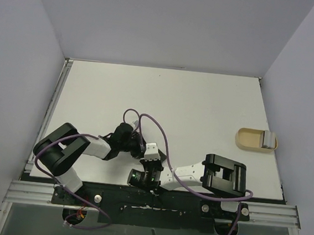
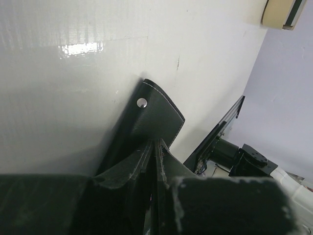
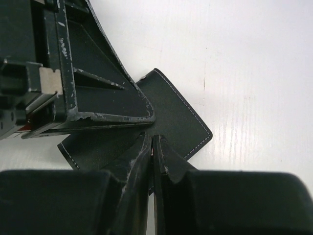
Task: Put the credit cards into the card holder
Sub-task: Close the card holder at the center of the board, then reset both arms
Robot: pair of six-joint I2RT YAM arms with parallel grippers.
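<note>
The black card holder point(image 2: 156, 115) lies near the table's front edge, its snap tab pointing away from my left wrist camera. My left gripper point(image 2: 155, 144) is shut on its near edge. In the right wrist view the card holder point(image 3: 178, 117) shows a stitched corner. My right gripper point(image 3: 153, 139) is shut with its tips against the card holder. I cannot tell whether a layer is pinched between them. The left gripper's finger point(image 3: 98, 105) lies across the card holder's upper left. Both grippers point(image 1: 153, 159) meet at front centre. Several grey credit cards rest in the tan tray.
The tan tray point(image 1: 249, 140) sits at the right side of the table, also seen far off in the left wrist view as the tray point(image 2: 279, 12). Grey walls close in the back and sides. The metal base rail point(image 1: 154, 203) runs along the front edge.
</note>
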